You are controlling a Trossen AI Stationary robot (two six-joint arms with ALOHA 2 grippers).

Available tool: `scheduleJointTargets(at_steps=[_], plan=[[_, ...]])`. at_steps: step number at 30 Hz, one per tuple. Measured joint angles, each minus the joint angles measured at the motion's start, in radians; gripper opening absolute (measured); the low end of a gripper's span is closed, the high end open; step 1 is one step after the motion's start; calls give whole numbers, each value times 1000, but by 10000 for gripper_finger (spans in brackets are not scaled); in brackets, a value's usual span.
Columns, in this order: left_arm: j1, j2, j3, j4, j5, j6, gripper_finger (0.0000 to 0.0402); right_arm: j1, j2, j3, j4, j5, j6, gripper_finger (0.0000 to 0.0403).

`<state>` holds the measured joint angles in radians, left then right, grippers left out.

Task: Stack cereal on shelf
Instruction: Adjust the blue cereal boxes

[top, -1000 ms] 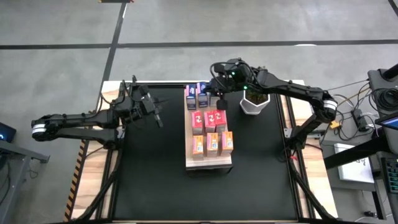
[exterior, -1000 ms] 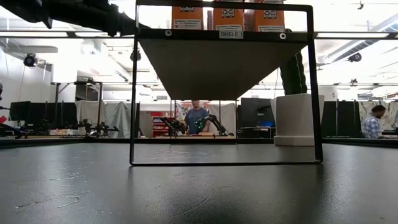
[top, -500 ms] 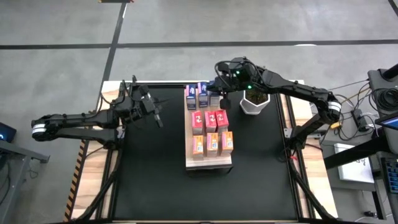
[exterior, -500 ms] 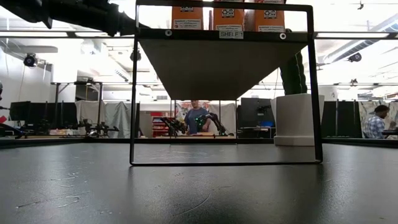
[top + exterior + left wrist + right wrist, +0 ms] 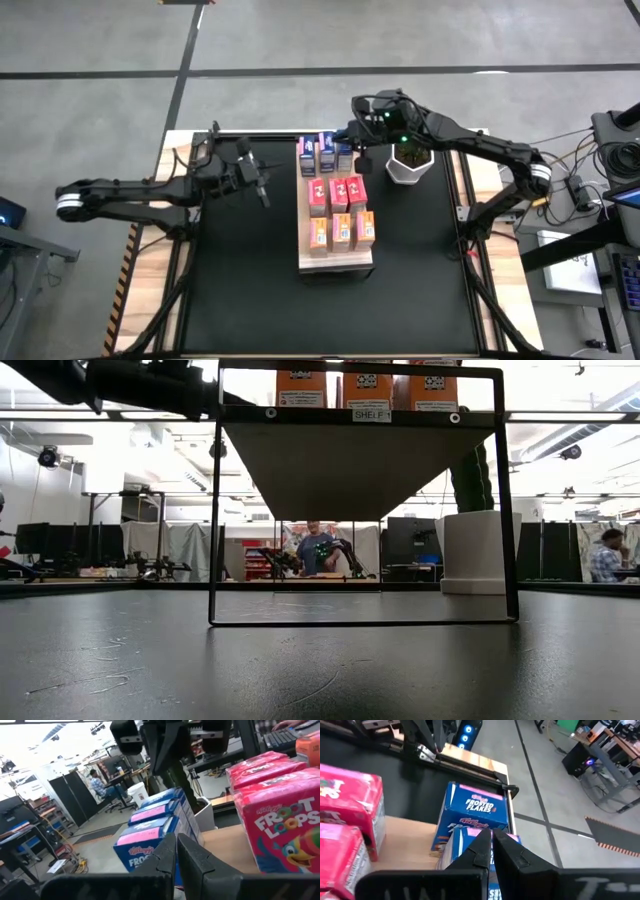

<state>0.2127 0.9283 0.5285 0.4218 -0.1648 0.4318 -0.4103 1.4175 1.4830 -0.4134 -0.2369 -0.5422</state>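
Note:
The light wood shelf point(image 5: 335, 262) stands on a black frame point(image 5: 363, 622) at the table's middle. On it stand blue cereal boxes point(image 5: 317, 154) in the far row, pink-red ones point(image 5: 338, 190) in the middle row and orange ones point(image 5: 341, 230) in the near row. My right gripper point(image 5: 360, 158) is shut and hangs just above the blue boxes point(image 5: 476, 809), at the row's right end, clear of them. It also shows in the left wrist view point(image 5: 167, 767). My left gripper point(image 5: 263, 192) is shut and empty, above the mat to the left of the shelf, pointing at the boxes point(image 5: 150, 827).
A white pot point(image 5: 408, 168) with a cactus stands right of the shelf's far end, close to my right arm; it also shows in the low view point(image 5: 475, 550). The black mat point(image 5: 240, 280) lies open on both sides of the shelf. People are in the room beyond.
My left gripper has moved toward the table's right edge, closer to the shelf, still shut. My right gripper has drifted a little toward the right edge above the blue boxes. The boxes have stayed in place.

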Motion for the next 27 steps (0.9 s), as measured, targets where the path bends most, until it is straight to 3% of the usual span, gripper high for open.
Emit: scheduleJointTargets(at_steps=[10, 17, 27], plan=[[0, 117, 0, 84, 3, 0, 0, 0, 12, -1, 6, 1, -18, 8], [0, 187, 0, 139, 120, -7, 0, 0, -2, -1, 4, 1, -12, 8], [35, 327, 0, 322, 95, 4, 0, 0, -2, -1, -1, 1, -7, 8]])
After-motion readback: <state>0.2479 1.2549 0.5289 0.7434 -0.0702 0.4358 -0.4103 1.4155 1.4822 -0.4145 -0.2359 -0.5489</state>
